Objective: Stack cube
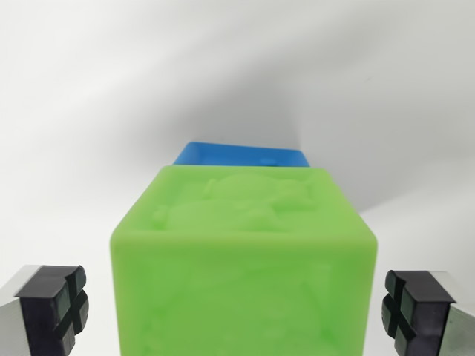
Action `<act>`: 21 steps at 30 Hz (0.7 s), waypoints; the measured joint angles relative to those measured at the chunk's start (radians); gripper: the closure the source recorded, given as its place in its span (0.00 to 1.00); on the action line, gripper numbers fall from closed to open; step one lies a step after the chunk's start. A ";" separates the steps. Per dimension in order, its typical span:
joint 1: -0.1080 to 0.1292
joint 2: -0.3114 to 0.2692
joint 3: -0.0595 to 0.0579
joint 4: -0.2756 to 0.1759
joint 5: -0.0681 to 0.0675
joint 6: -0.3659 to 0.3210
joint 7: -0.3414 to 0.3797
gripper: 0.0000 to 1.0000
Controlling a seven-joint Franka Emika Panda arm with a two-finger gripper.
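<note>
A bright green cube (241,252) with a raised relief on its top face fills the middle of the wrist view. It stands between my gripper's (234,308) two black-padded fingers. The left fingertip (58,300) is a small gap away from the cube's left side. The right fingertip (412,305) is very close to its right side. The gripper is open around the cube. Behind the green cube, only the top edge of a blue cube (241,155) shows. I cannot tell whether the two cubes touch.
A plain white surface (89,111) lies all around, with soft grey shadows behind the cubes.
</note>
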 joint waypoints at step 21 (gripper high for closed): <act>-0.001 -0.170 0.004 -0.008 0.019 -0.158 -0.013 0.00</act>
